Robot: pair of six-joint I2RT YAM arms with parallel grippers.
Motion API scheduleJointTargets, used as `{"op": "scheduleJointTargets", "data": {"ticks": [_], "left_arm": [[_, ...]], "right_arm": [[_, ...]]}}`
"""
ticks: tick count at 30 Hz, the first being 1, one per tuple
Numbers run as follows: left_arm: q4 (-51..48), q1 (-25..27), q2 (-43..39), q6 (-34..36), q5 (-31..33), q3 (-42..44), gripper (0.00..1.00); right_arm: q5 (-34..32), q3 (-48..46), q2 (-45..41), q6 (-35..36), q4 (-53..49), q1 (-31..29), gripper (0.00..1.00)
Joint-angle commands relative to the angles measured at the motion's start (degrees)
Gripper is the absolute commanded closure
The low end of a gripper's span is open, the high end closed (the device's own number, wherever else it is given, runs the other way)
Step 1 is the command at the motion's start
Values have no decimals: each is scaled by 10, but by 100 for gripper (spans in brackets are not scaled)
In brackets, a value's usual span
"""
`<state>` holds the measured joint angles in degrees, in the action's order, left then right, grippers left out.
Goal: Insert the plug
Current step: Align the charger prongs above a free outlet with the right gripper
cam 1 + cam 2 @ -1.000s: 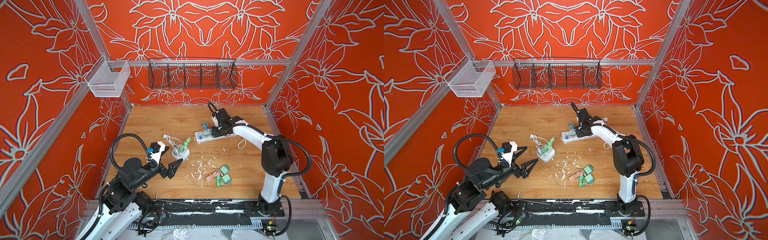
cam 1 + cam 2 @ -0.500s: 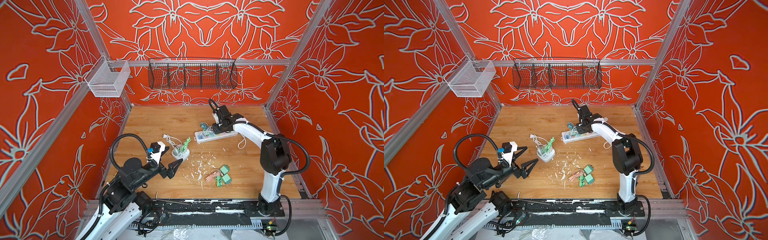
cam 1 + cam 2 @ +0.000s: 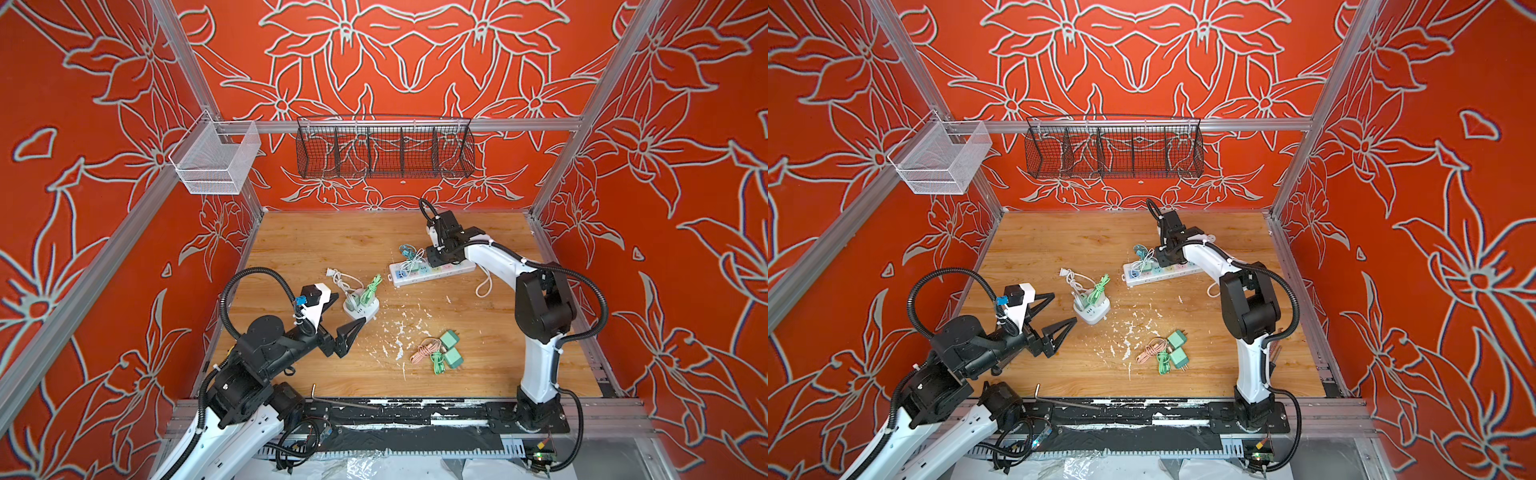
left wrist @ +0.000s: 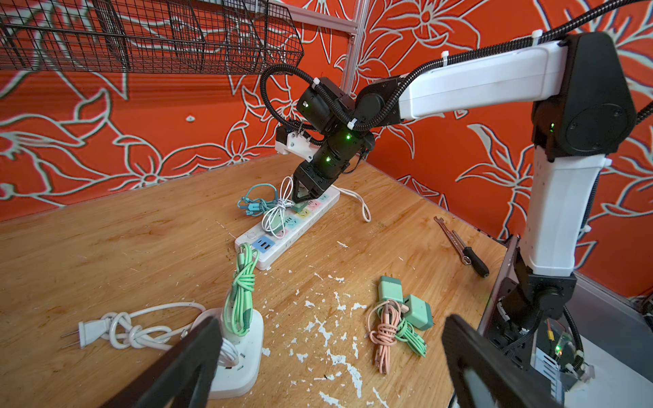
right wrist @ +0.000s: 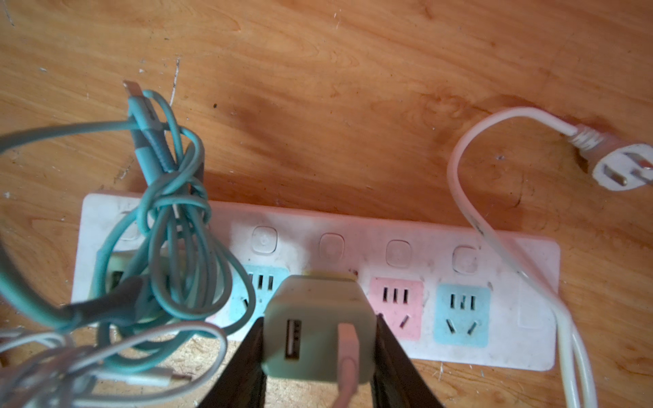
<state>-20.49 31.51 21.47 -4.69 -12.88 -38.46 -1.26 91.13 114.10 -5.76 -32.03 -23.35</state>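
The right gripper point(image 5: 319, 321) reaches down over the white power strip point(image 5: 494, 272), which lies toward the back of the wooden tabletop point(image 3: 316, 245). Its two black fingers point(image 5: 247, 356) are clenched on the sides of a pale green charger plug point(image 5: 318, 300). The plug is held at the strip's yellow socket, between a blue socket point(image 5: 259, 282) and a pink socket point(image 5: 395, 300). Whether its prongs are fully seated cannot be told. A pale cable point(image 5: 348, 353) runs from one of the plug's USB ports. A knotted teal cable point(image 5: 169, 219) lies over one end of the strip, and the strip's own cord ends in a white wall plug point(image 5: 625, 169) lying on the tabletop.

The left gripper point(image 3: 1064, 307) hovers near the front of the tabletop with its fingers point(image 3: 1059, 332) spread wide, grasping nothing. Just beside it stands a white cube socket point(image 3: 1094, 311) carrying a coiled green cable point(image 3: 1096, 291).
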Motion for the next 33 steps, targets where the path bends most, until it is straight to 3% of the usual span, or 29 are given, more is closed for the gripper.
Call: {"op": "scheduleJointTargets", "data": {"ticks": [1,13,33], "left_arm": [[14,1,-1,6,-2,6,3],[14,1,-2,7,-5,7,3],[17,1,-2,6,-9,8,3]], "right_arm": [[0,10,21,12,3,3,85],[-33,-12,16,11,18,4,85],[-14,-53,-30,5,18,5,85]]}}
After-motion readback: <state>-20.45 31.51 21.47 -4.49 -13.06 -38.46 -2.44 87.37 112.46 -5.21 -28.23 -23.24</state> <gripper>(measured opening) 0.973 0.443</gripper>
